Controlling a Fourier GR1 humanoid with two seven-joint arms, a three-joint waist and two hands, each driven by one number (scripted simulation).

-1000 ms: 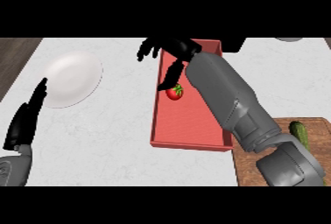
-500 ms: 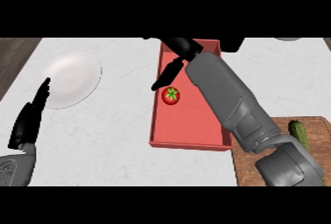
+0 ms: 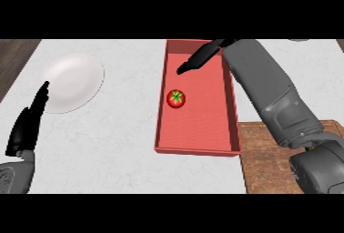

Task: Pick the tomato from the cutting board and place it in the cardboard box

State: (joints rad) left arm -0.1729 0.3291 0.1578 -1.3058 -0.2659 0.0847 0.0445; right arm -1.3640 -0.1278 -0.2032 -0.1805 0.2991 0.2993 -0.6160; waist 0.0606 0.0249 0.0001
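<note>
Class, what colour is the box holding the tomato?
The box is red, seen in the head view.

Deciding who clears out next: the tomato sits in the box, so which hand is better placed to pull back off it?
Right. The right hand, fingers straight, hangs over the box beyond the tomato, touching nothing. The left hand rests open at the counter's left edge, beside the plate.

pale marbled counter (image 3: 128,159), with dark wood flooring (image 3: 13,59) showing past its far left corner.
</note>
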